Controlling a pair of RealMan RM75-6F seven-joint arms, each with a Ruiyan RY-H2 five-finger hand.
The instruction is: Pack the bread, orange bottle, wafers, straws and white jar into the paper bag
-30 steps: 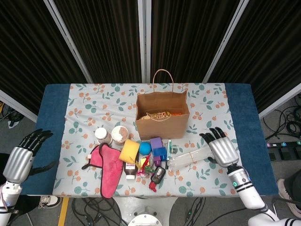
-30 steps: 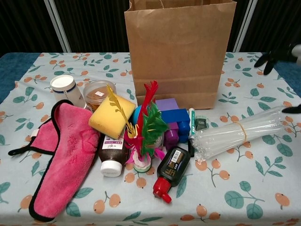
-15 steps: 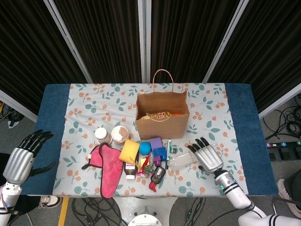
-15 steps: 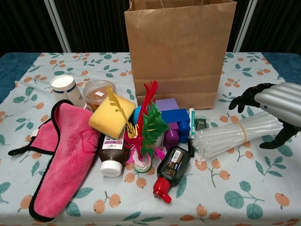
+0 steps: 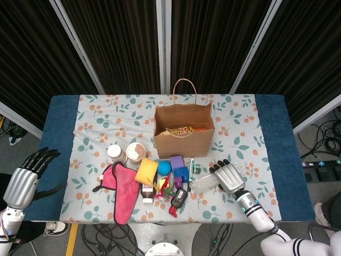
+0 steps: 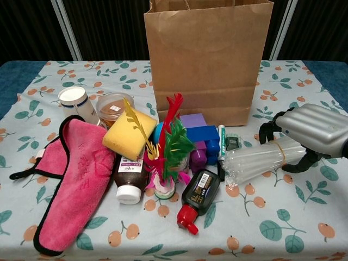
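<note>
The brown paper bag (image 5: pixel 184 132) (image 6: pixel 209 60) stands open at mid-table, with yellow and orange packets (image 5: pixel 184 129) showing inside it. In front of it to the right, a clear bundle of straws (image 5: pixel 204 183) (image 6: pixel 258 159) lies flat on the cloth. My right hand (image 5: pixel 228 176) (image 6: pixel 311 128) is down at the bundle's right end, fingers arched past its far side and thumb at the near side, closing on it. The white jar (image 5: pixel 114 153) (image 6: pixel 75 103) stands upright at the left. My left hand (image 5: pixel 25 180) hangs open beyond the table's left edge.
Left of the straws is a tight cluster: pink cloth (image 6: pixel 76 179), yellow sponge (image 6: pixel 129 136), brown-lidded tub (image 6: pixel 113 106), brown bottle (image 6: pixel 129 179), dark bottle with red cap (image 6: pixel 197 196), feather toy (image 6: pixel 169 147) and purple and blue blocks (image 6: pixel 198 140).
My right hand has moved left and down from the table's right side onto the end of the straw bundle. The straws and my left hand have not moved.
</note>
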